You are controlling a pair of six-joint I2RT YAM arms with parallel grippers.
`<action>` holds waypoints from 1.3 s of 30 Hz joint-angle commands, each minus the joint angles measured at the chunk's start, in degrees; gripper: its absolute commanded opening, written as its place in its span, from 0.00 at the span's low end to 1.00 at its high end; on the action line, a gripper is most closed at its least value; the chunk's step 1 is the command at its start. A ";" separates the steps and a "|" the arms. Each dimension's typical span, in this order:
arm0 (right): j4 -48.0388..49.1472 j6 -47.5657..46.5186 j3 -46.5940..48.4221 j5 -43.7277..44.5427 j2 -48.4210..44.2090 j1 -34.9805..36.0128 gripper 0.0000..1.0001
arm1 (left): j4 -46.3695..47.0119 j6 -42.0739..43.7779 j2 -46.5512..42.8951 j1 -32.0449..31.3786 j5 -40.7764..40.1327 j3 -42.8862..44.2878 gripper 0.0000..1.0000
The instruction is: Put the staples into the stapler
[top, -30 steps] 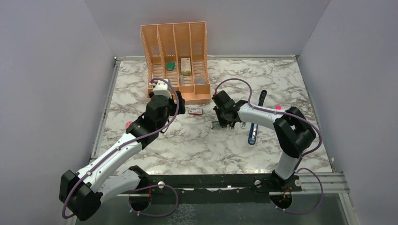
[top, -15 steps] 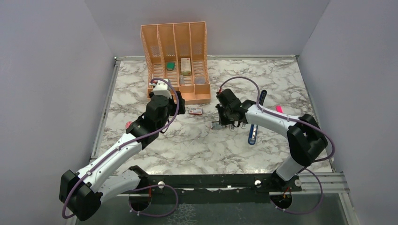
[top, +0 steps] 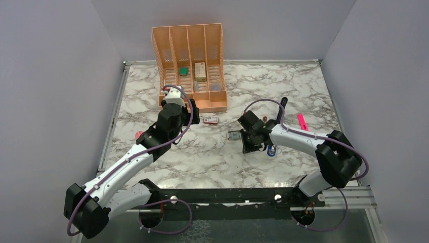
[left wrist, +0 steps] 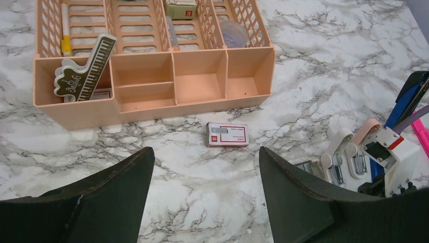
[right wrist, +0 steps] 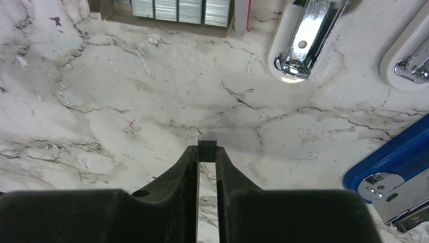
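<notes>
My right gripper point(right wrist: 207, 151) is shut on a short grey strip of staples point(right wrist: 207, 144), held just above the marble. Beyond it, the grey tray point(right wrist: 178, 9) holds more staples, and the open blue stapler point(right wrist: 399, 162) with its silver channel lies to the right. From above, the right gripper point(top: 249, 144) hovers between the tray point(top: 234, 135) and the blue stapler point(top: 272, 148). The red-and-white sleeve point(top: 211, 120) lies apart, in front of my open, empty left gripper point(left wrist: 202, 154). In the left wrist view the sleeve point(left wrist: 227, 134) sits on the table.
A peach desk organizer point(top: 174, 48) stands at the back, holding small items. Two white and chrome pieces point(right wrist: 303, 40) lie beside the tray. A pink marker point(top: 302, 121) rests right of the stapler. Grey walls enclose the table.
The right arm has swung from over the staple tray toward the near side and the blue stapler, carrying the staple strip. The left arm has not moved.
</notes>
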 commanded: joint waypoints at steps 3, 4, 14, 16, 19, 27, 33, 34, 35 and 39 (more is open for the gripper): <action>-3.45 1.87 0.28 2.11 1.86 0.77 0.18 | 1.29 -0.50 -0.27 0.30 -0.93 -0.46 0.77; -3.54 1.82 0.58 2.15 2.32 0.83 0.18 | 1.21 -0.50 -0.36 0.22 -1.00 -0.47 0.77; -5.27 0.90 3.63 2.63 6.37 0.87 0.24 | 1.66 -0.59 -1.75 0.21 -2.69 -1.21 0.77; -5.68 0.89 4.30 3.11 6.43 0.87 0.28 | 1.67 -0.59 -1.66 0.21 -2.70 -1.21 0.77; -6.26 0.98 5.11 3.84 6.95 0.87 0.29 | 1.78 -0.68 -1.31 0.22 -2.70 -1.21 0.77; -6.26 2.09 5.53 5.06 7.92 0.96 0.29 | 1.53 -0.85 -0.90 0.21 -2.78 -1.20 0.77; -6.27 2.52 5.29 4.70 8.23 1.23 0.24 | 1.49 -0.95 -0.87 0.24 -2.87 -1.29 0.77; -6.24 2.73 5.24 4.70 8.22 1.30 0.22 | 1.47 -0.94 -0.85 0.22 -2.88 -1.30 0.77; -6.27 3.00 5.14 4.86 8.17 1.31 0.20 | 1.50 -0.94 -0.78 0.21 -2.87 -1.30 0.77; -6.28 4.45 4.93 6.91 7.02 1.31 0.17 | 1.53 -1.03 -0.71 0.26 -2.87 -1.29 0.77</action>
